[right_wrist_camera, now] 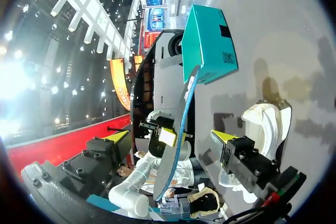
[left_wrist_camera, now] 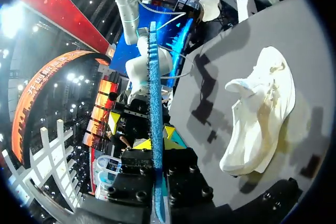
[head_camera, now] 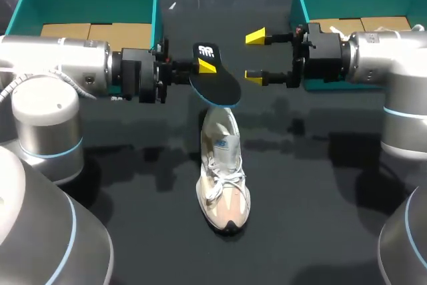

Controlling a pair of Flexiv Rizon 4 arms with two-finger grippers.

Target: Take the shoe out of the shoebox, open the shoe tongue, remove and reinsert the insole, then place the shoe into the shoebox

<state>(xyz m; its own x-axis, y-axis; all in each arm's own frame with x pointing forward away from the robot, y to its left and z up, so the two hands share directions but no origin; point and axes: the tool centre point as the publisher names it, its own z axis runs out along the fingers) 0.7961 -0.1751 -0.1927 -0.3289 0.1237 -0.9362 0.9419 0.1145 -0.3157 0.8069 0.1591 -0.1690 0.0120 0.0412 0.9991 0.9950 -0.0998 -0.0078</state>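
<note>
Upper middle of the frame, the left claw (head_camera: pixel 203 66) is clamped on one end of the dark insole (head_camera: pixel 219 86), holding it aloft. The right claw (head_camera: pixel 254 56) gapes wide and empty just right of it. The shoe (head_camera: pixel 224 178) lies below at centre on the worktop (head_camera: pixel 313 205). The pinch looks thin, so a nudge from the right claw could twist the insole loose.

A dark, smooth table (head_camera: pixel 320 231) spreads under everything, with soft grey shadows lying across it.
</note>
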